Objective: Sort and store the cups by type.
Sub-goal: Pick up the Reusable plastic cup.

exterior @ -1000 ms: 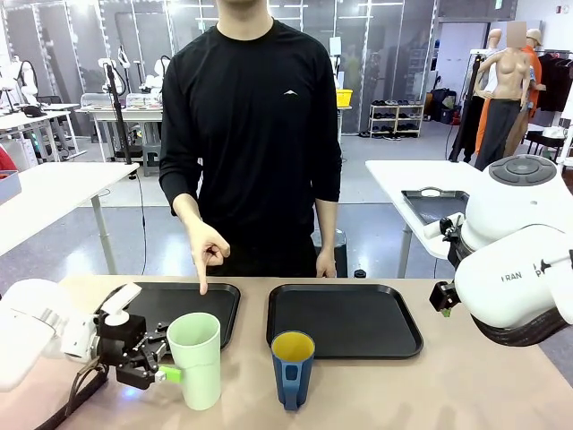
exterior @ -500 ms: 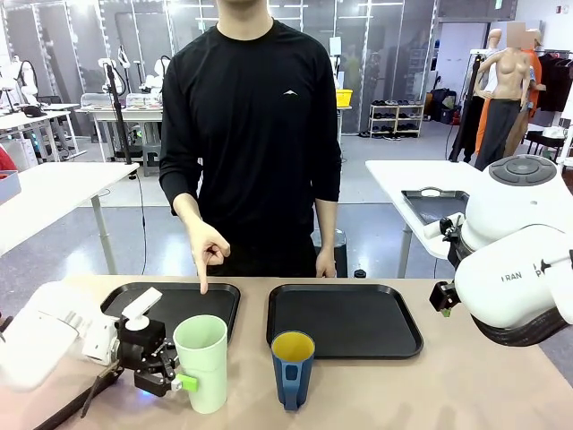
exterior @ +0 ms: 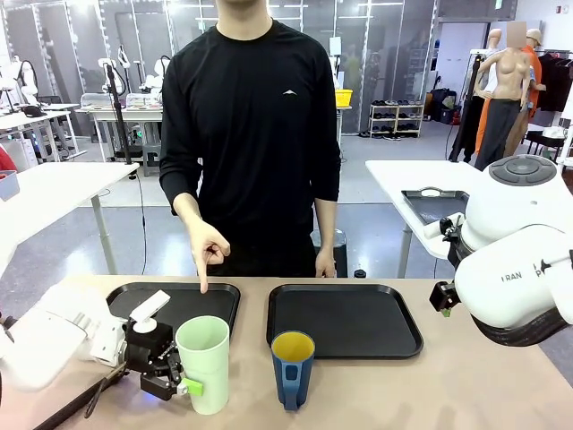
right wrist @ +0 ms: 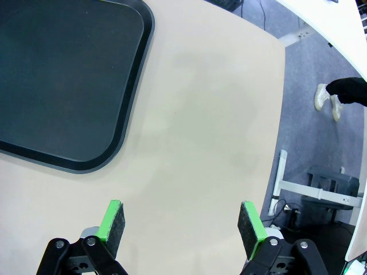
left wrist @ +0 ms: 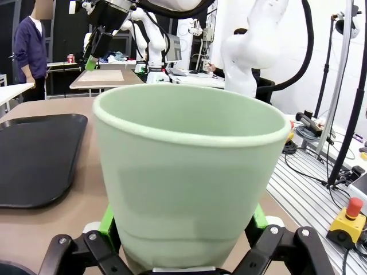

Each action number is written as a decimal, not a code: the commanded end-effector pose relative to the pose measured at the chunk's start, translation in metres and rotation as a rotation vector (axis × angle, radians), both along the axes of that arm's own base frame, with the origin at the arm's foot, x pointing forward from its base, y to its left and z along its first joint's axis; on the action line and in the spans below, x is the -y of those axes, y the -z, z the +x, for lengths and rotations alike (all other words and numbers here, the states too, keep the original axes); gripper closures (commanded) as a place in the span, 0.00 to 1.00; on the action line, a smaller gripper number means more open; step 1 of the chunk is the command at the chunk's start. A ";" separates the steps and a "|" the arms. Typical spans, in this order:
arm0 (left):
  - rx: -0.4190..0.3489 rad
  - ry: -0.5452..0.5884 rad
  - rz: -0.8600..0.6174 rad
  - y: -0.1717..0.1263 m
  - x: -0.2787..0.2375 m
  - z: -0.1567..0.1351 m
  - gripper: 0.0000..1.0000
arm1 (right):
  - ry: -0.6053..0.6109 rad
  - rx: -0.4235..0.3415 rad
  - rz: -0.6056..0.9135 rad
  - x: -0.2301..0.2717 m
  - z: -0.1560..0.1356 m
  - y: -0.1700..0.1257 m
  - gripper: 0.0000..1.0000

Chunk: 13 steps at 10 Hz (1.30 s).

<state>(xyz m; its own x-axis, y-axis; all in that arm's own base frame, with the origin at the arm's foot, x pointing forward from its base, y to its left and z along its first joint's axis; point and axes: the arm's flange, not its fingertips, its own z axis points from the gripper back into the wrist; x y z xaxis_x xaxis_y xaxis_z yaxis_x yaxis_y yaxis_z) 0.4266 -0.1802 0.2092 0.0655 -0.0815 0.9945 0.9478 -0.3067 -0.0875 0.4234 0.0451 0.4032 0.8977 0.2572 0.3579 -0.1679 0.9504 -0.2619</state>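
The left fingers (left wrist: 107,222), clamped on the mint tumbler (exterior: 203,363), have carried it slightly nearer the mug (exterior: 292,367). The right fingers (right wrist: 113,224) stay spread wide, well apart from the mug.

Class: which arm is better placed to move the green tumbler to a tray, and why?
Left: the left gripper grips the green tumbler; the right gripper hangs open over bare table.

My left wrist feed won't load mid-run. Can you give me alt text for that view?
A mint-green tumbler stands upright between the green pads of the left gripper, which sit against its lower sides, one on each side. Behind it lies the tan table, with a black tray at picture left.
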 end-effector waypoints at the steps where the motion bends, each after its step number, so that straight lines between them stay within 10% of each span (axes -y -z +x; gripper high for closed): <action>1: -0.001 0.054 0.012 0.004 0.001 0.006 0.03 | -0.003 -0.001 -0.002 0.000 -0.001 0.001 0.00; 6: -0.019 0.084 -0.014 0.000 -0.002 0.007 0.60 | -0.003 -0.001 -0.002 0.000 -0.001 0.001 0.00; 13: 0.079 -0.032 -0.055 -0.069 -0.055 -0.004 0.62 | -0.003 -0.001 -0.002 0.000 -0.001 0.001 0.00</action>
